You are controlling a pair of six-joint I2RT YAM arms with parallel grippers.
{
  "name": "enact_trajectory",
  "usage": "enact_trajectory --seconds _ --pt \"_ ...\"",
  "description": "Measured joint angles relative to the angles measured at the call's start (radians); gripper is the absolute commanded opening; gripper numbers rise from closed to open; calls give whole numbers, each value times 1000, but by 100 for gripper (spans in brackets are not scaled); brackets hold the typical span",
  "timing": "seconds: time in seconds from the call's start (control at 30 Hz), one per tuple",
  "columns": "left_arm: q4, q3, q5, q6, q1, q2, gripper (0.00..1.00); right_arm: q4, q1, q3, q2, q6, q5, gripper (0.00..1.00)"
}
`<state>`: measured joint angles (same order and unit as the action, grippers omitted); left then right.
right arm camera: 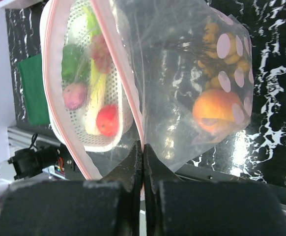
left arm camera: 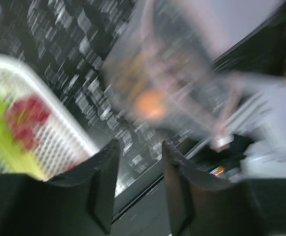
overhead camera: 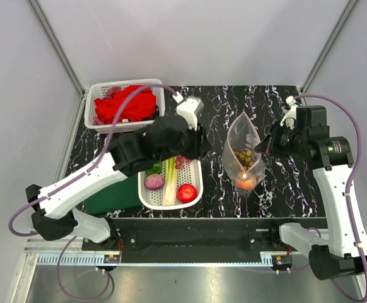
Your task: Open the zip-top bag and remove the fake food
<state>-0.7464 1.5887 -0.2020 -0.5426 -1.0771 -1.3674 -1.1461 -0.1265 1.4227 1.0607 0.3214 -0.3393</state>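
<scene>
A black counter (overhead camera: 278, 189) with white streaks sits between plain white walls (overhead camera: 202, 38).

The right fingers (right arm camera: 134, 160) are pressed tight together. They pinch the edge of the zip-top bag (right arm camera: 182, 73), close to its pink strip. The two sides of the pink strip stand apart, so the mouth of the bag is open. The bag is on the right part of the counter, just left of the right arm. I cannot tell if its bottom touches the counter. Inside it are an orange peach (right arm camera: 216, 110) and, beside the peach, a yellow-brown berry bunch (right arm camera: 221, 59).

The left fingers (left arm camera: 106, 177) stand apart with nothing between them. Their camera picture is blurry. They hang above a white basket (overhead camera: 196, 196) at the near middle of the counter, to the left of the bag.

In this basket lie a red apple (overhead camera: 186, 192), a purple onion (overhead camera: 154, 182), a leek (overhead camera: 169, 183), some grapes (overhead camera: 183, 162) and a green pepper (overhead camera: 155, 168).

A green cloth (overhead camera: 111, 199) lies just left of that basket. A second white basket (overhead camera: 95, 123) sits at the back left corner with a red cloth (overhead camera: 125, 104) in it.
</scene>
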Motion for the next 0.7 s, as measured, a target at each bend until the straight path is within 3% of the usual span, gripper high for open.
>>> enact_trajectory --seconds 0.23,0.4,0.57,0.7 --pt "129 315 119 -22 4 -189 6 1 -6 0 1 24 -23 0" --pt "82 383 152 -135 4 -373 6 18 -21 0 1 92 -8 0" --pt "-63 467 129 -227 2 -534 6 31 -70 0 -2 154 40 0" --pt "-127 540 110 -264 0 -593 6 47 -109 0 -10 194 60 0"
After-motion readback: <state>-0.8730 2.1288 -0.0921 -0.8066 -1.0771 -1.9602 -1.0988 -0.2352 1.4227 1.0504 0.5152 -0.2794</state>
